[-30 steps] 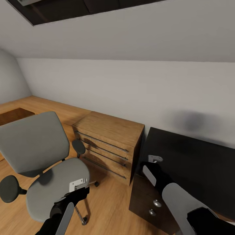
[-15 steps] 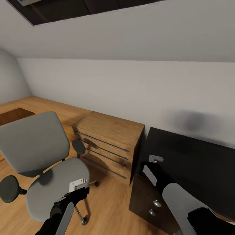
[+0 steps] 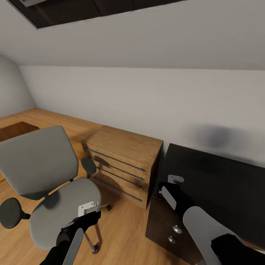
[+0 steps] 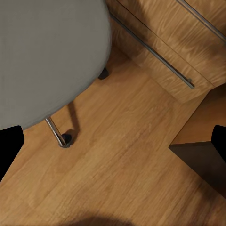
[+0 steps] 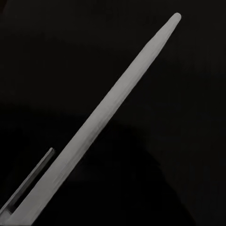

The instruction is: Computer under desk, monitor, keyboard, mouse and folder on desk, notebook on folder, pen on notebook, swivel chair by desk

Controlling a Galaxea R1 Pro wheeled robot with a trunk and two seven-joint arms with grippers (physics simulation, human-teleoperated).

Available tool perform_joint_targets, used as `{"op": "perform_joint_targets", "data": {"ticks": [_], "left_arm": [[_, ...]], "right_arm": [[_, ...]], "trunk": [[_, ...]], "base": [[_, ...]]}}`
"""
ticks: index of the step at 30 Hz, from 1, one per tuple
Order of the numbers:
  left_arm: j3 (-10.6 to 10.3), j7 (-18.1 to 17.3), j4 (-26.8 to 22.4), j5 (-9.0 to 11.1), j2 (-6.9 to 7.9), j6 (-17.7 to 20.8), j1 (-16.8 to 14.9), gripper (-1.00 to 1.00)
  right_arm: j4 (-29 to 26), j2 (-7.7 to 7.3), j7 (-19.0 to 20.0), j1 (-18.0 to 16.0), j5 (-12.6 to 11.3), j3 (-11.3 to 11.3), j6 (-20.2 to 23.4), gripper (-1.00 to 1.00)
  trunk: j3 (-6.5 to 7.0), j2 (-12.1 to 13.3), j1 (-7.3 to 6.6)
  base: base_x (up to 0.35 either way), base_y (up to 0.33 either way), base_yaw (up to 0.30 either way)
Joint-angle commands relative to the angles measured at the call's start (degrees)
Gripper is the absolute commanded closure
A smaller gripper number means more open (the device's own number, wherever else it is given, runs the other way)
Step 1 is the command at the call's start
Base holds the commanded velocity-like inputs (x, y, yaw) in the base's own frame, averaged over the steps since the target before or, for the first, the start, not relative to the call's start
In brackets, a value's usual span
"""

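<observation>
Pen (image 5: 113, 94) is seen close up in the right wrist view as a long whitish stick tapering to a rounded tip, crossing slantwise over the glossy black top of the bench (image 3: 221, 184); a thin clip is seen beside its thicker end. The right fingers (image 3: 166, 189) are held over the near corner of the bench, above the dark drawer unit (image 3: 165, 224) with its round silver knobs. Whether they are clenched on the pen cannot be told, since the fingers cannot be made out against the black surface in the wrist view. The left fingers (image 4: 9, 146) are released and spread wide, with nothing held between them. Below them the wooden floor (image 4: 122, 155) is seen, and the grey seat of the swivel chair (image 4: 47, 52) lies just beside and beneath them, one chrome leg with a caster being seen under its edge. In the head view the left fingers (image 3: 92, 217) are held over the front edge of the chair's seat. A light wooden dresser (image 3: 121, 154) with long bar handles is placed against the wall, beyond both pairs of fingers and between the chair and the bench.
</observation>
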Motion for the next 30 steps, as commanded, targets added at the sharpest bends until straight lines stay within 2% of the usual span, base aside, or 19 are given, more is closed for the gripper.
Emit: {"op": "perform_joint_targets", "data": {"ticks": [1,18,30], "left_arm": [[-0.06,0.53,-0.08,0.61,0.01,0.16,-0.03,-1.00],[-0.06,0.53,-0.08,0.61,0.01,0.16,-0.03,-1.00],[-0.04,0.57,-0.08,0.61,0.07,0.12,-0.03,-1.00]], "right_arm": [[2.45,-0.05,-0.45,-0.01,-0.76,0.38,0.74,1.00],[1.65,0.09,-0.58,-0.01,-0.79,0.41,0.79,1.00],[0.48,0.09,-0.63,-0.01,-0.86,0.47,3.82,1.00]], "trunk": [[-0.07,-0.03,0.00],[-0.07,-0.03,0.00],[-0.07,-0.03,0.00]], "base": [[0.000,0.000,0.000],[0.000,0.000,0.000],[0.000,0.000,0.000]]}}
